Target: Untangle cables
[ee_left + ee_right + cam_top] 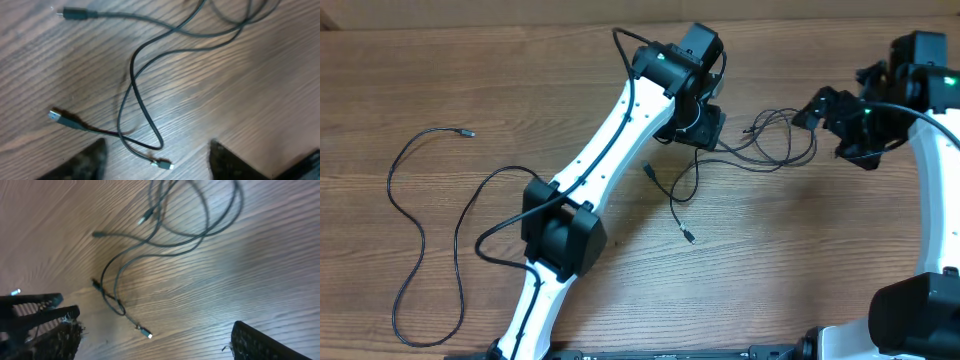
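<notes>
Claws: left claw (157, 146) apart, right claw (155, 327) apart, both empty.
Cables (775, 140) tangled on counter (800, 260) between claws; one loose cable (390, 178) well apart from tangle.

My left arm (610, 140) is a long white link dotted with small dark screws, with blocky black joints and a thin black cable (480, 243) looping beside it. My right arm (930, 190) is white too, its black wrist showing a green light (868, 112). My fingers (92, 162) are black and rough-textured.
</notes>
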You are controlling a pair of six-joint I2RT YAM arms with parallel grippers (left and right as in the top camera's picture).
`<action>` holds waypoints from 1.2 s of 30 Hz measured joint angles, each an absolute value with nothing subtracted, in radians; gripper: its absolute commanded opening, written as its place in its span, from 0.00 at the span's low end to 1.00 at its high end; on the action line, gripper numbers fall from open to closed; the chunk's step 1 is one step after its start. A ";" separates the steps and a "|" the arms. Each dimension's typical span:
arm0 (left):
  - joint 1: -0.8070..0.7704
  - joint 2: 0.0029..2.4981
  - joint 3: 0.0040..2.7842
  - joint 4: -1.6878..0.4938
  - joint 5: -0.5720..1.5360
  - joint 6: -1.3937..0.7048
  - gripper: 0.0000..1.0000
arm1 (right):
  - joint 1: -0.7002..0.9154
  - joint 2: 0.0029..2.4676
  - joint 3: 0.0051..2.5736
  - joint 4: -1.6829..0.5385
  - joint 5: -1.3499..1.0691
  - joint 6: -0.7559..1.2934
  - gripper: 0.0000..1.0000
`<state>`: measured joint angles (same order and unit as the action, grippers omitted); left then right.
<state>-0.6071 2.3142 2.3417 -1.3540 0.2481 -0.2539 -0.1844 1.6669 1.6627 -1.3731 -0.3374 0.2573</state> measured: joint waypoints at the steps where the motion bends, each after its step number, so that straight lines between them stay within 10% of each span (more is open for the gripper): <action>1: -0.607 2.329 2.342 -1.353 0.247 -0.255 0.57 | -0.193 1.667 1.663 -1.374 -0.335 0.258 0.94; 7: -0.609 2.411 2.342 -1.334 0.240 -0.267 0.56 | -0.209 1.667 1.663 -1.369 -0.332 0.258 0.96; 12: -0.616 2.495 2.342 -1.318 0.234 -0.287 0.05 | -0.209 1.667 1.663 -1.363 -0.332 0.258 0.97; 24: -0.593 2.500 2.376 -1.327 0.209 -0.293 0.04 | -0.169 1.667 1.663 -1.362 -0.344 0.258 0.96; 36: -0.518 1.953 2.462 -1.376 0.197 -0.228 0.04 | -0.072 1.667 1.663 -1.264 -0.554 0.259 0.95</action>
<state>-0.5179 1.9533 2.4619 -1.3758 0.1967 -0.2276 -0.0719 1.6669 1.6627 -1.2640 -0.5537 0.2588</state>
